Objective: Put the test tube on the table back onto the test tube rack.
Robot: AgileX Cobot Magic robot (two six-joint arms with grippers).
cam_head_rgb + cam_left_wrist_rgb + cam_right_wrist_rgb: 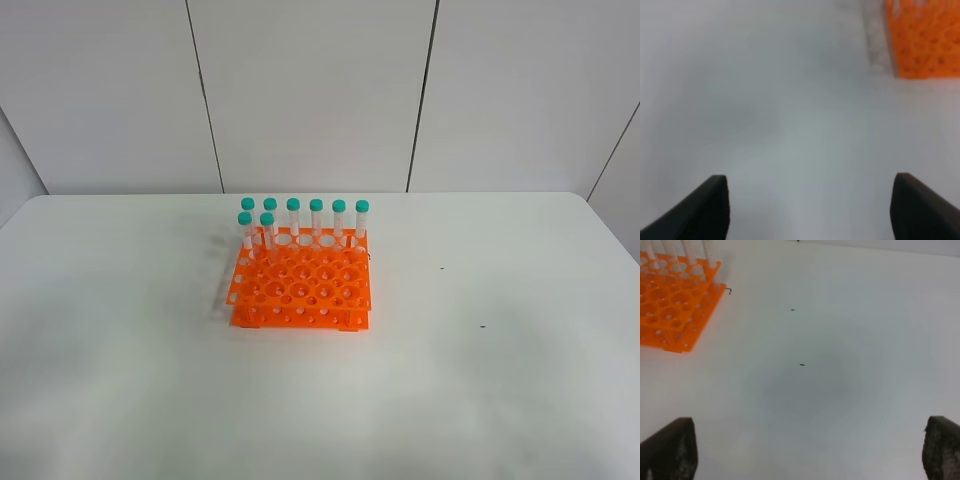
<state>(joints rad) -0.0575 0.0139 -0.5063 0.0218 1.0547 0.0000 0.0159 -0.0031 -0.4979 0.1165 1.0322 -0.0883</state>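
Note:
The orange test tube rack [301, 290] stands on the white table [480, 380], left of the middle. Several upright teal-capped test tubes [316, 218] fill its back row, and two more stand in the second row at the left. I see no test tube lying on the table in any view. My left gripper [810, 182] is open and empty above bare table, with a corner of the rack [922, 40] ahead of it. My right gripper [812, 427] is open and empty, with the rack [675, 310] off to one side. Neither gripper shows in the exterior view.
A few small dark specks [482, 326] lie on the table to the right of the rack; they also show in the right wrist view [802, 364]. Grey wall panels [320, 90] stand behind the table's far edge.

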